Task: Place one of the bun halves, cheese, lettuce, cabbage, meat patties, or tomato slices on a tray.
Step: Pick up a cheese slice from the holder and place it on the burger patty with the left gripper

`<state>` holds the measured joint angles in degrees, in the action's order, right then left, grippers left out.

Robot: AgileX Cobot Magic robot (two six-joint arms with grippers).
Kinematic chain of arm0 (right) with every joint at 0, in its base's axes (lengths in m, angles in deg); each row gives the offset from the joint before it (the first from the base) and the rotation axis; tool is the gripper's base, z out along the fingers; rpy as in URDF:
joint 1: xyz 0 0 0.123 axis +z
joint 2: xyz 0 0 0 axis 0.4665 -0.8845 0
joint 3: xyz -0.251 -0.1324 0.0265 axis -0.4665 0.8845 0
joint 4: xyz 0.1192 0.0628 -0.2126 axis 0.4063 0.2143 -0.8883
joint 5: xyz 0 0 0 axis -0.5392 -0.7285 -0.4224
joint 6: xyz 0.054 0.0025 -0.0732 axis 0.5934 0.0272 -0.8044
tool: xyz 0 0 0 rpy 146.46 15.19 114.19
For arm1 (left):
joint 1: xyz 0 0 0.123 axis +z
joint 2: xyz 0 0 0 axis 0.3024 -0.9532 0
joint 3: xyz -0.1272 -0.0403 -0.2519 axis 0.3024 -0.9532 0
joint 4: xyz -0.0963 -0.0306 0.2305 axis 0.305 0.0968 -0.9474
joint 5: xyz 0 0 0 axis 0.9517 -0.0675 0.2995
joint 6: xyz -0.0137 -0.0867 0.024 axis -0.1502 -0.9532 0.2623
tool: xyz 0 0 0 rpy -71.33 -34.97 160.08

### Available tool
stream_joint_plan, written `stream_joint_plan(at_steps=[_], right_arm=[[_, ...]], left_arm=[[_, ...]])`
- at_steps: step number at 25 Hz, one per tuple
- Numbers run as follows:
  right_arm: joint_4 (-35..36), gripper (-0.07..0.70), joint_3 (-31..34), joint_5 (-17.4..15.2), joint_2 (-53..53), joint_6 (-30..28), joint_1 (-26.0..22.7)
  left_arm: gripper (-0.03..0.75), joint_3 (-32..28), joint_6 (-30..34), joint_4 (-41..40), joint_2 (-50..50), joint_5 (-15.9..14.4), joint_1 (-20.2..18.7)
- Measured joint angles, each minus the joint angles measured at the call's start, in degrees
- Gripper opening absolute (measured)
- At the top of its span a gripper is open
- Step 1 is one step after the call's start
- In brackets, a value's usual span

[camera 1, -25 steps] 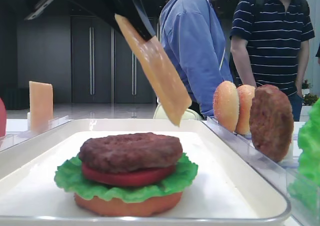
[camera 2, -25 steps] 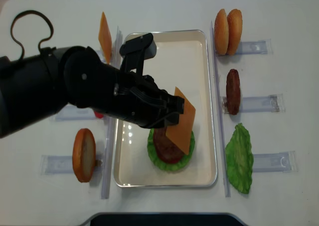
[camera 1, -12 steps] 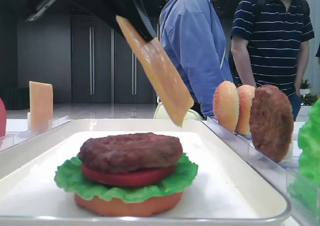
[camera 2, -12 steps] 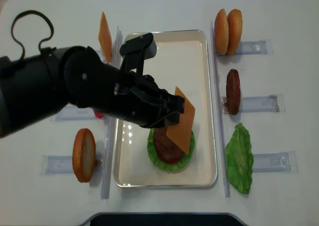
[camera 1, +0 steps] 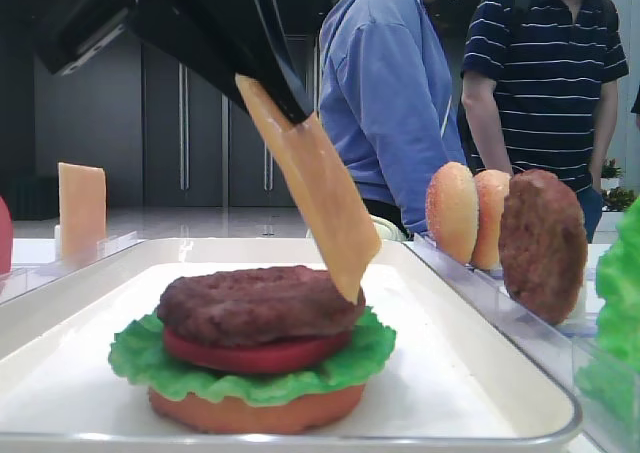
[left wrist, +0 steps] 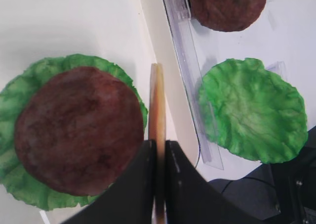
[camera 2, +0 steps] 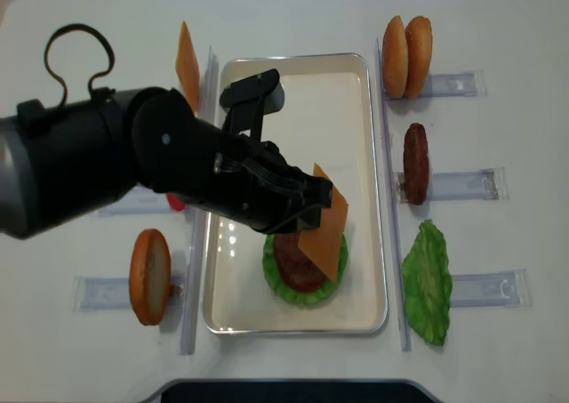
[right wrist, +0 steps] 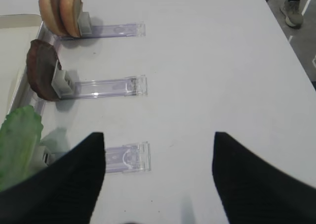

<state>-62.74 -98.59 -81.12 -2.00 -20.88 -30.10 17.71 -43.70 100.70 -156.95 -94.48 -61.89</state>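
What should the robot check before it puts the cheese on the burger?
1. Grip on the cheese: ok, the left gripper is shut on its top edge.
2. Cheese over the patty: ok, its low corner hangs at the patty's right edge.
3. Cheese lying flat: not ok, it hangs steeply tilted.
4. Burger stack ready: ok, bun, lettuce, tomato and patty sit stacked on the tray.
5. Low corner touching the patty: cannot tell.
6. Right gripper out of the way: ok, it is open over the bare table, beside the tray.
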Motion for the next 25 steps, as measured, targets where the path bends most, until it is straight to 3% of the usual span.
stream_joint_plan(at_steps=[16, 25], right_arm=[[0.0, 0.472, 0.0, 0.0, 0.0, 0.0, 0.0], [0.0, 0.472, 0.0, 0.0, 0.0, 0.0, 0.0]], left_arm=[[0.021, 0.0, 0.0, -0.13, -0.41, -0.13, 0.0], [0.021, 0.0, -6.18, -6.74, -0.41, -1.12, 0.0]])
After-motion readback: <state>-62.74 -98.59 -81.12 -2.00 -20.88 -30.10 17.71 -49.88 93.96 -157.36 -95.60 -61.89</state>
